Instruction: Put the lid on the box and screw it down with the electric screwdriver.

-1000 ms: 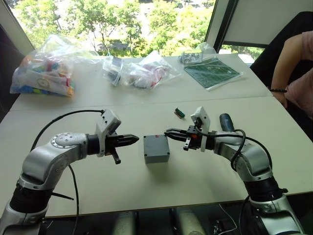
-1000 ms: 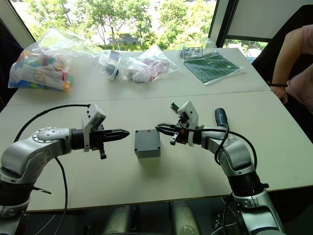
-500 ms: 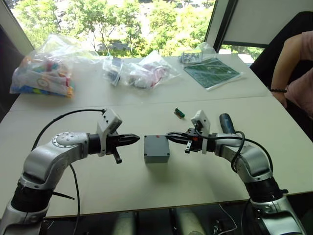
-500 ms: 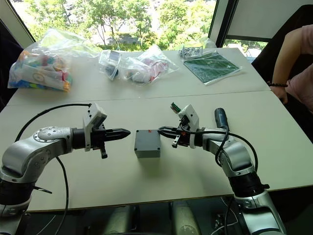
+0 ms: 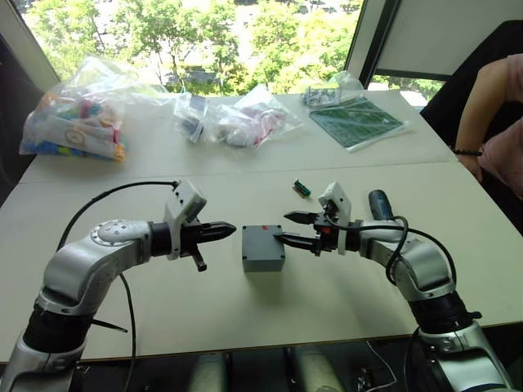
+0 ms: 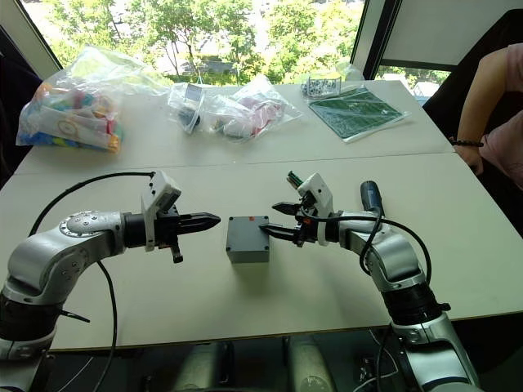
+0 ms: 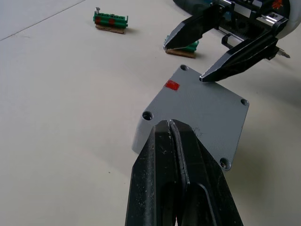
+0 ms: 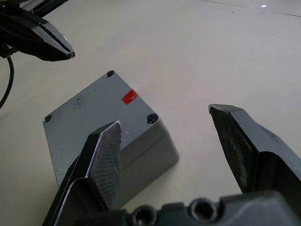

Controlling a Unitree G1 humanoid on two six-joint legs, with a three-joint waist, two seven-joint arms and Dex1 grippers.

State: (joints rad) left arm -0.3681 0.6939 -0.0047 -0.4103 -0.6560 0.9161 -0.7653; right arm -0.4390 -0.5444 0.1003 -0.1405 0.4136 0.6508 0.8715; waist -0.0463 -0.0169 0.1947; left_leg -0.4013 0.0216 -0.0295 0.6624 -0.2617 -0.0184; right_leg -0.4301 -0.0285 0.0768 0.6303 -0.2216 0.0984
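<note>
The box [image 5: 263, 248] sits on the pale tabletop [image 5: 245, 310] between the two arms, and the lid [image 7: 197, 110] appears already seated on it: a flat grey top with a screw hole at each corner and a small red spot near the far edge. The right pincer [image 5: 292, 229] is the nearer one, its two black fingers spread wide and pointing at the box's right side; one tip hangs over the lid's right edge, the other stands off above the tabletop behind it. The left pincer [image 5: 224, 230], fingers pressed together with nothing between them, points at the box from its left and stops just short of it. The electric screwdriver [image 5: 379, 204] lies on the tabletop beyond the right forearm, well apart from the box, its long axis running away from the robot, so the right arm is better placed to fetch it. Judging by this, the screwing remains to be done.
</note>
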